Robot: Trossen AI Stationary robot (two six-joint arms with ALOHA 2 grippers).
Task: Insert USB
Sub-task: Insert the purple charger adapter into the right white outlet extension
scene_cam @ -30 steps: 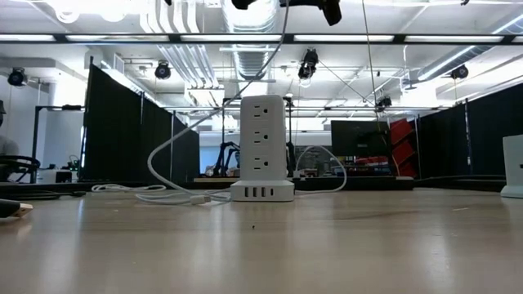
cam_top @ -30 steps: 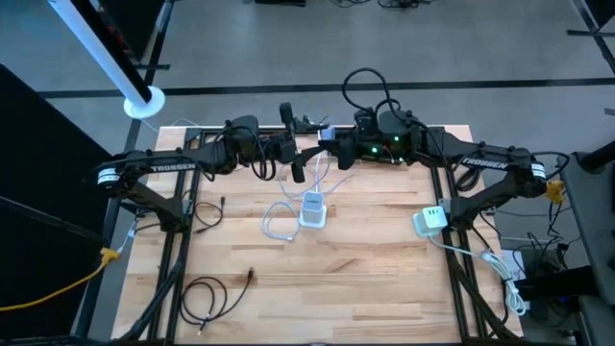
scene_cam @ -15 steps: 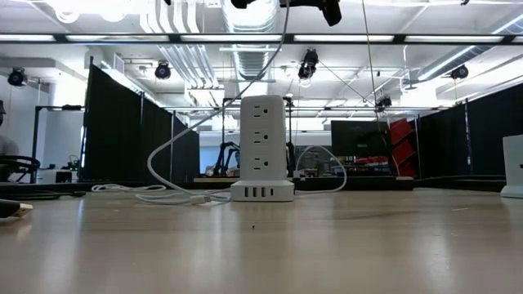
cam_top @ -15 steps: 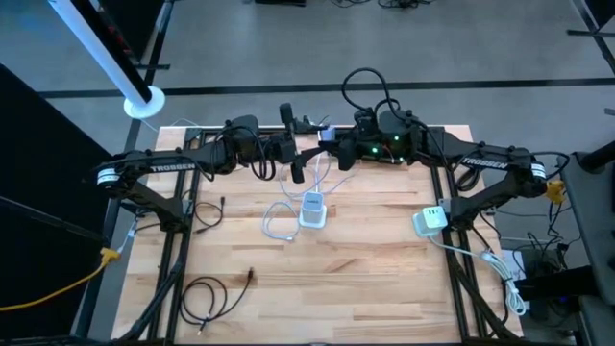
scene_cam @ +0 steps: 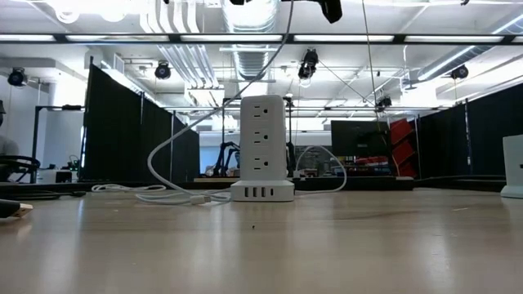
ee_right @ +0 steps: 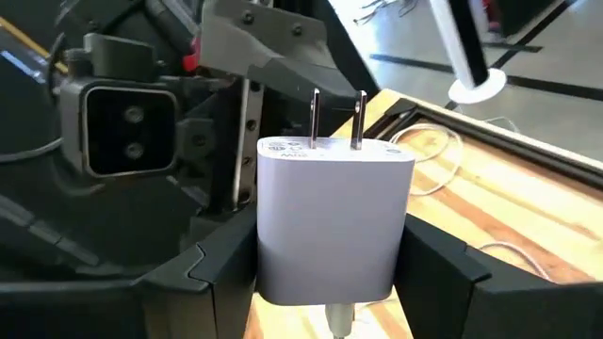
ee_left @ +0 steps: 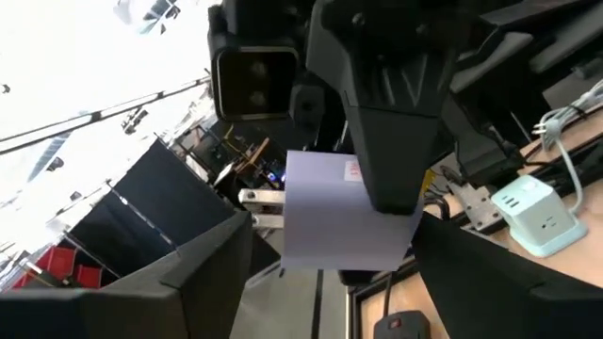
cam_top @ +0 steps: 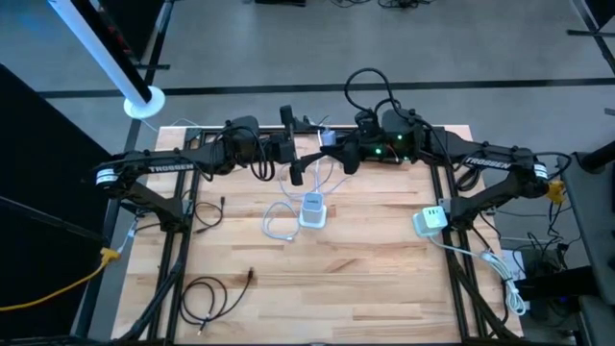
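Note:
A white wall charger (ee_right: 330,212) with two metal prongs (ee_right: 337,118) is held in the air over the table's far middle by my right gripper (cam_top: 336,148). Its white cable (scene_cam: 176,143) hangs down and lies in loops (cam_top: 280,222) on the wood. A white power tower (cam_top: 312,209) stands upright on its base (scene_cam: 261,193), nearer than both grippers. My left gripper (cam_top: 299,166) hovers open just left of the charger, with the prongs pointing across it and nothing held. My right gripper pinches the charger's body (ee_right: 283,235) between its two fingers (ee_right: 212,273), one on each broad side. The fingers come level from the table's right. The charger is lifted clear, with its prong end (ee_left: 259,209) crosswise to both grippers and its cable leaving at the opposite end.
A second white power cube (cam_top: 430,221) sits at the table's right edge with its cord trailing off. A black cable coil (cam_top: 205,297) lies near the left near corner, and a short black lead (cam_top: 213,212) farther back. Bare wood lies near the tower.
My right gripper has barely moved with the charger. The charger's white body now shows between the two grippers in the high view.

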